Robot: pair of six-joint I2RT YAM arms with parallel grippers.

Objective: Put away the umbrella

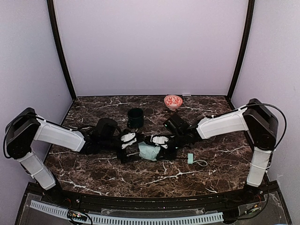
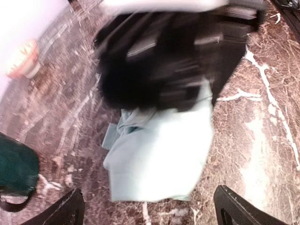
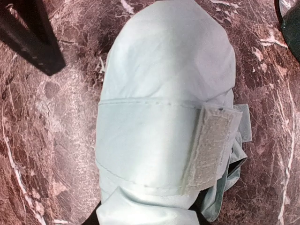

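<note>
dark marble table, umbrella partly hidden under right gripper

1. Overhead view: soft, even light; pale walls bright, dark marble bench dim, shadows faint.
2. Left wrist view: motion blur throughout, heaviest toward twelve o'clock.
3. Right wrist view: sharp, umbrella fabric evenly lit.

Left gripper spread, right seemingly clamped.
</note>
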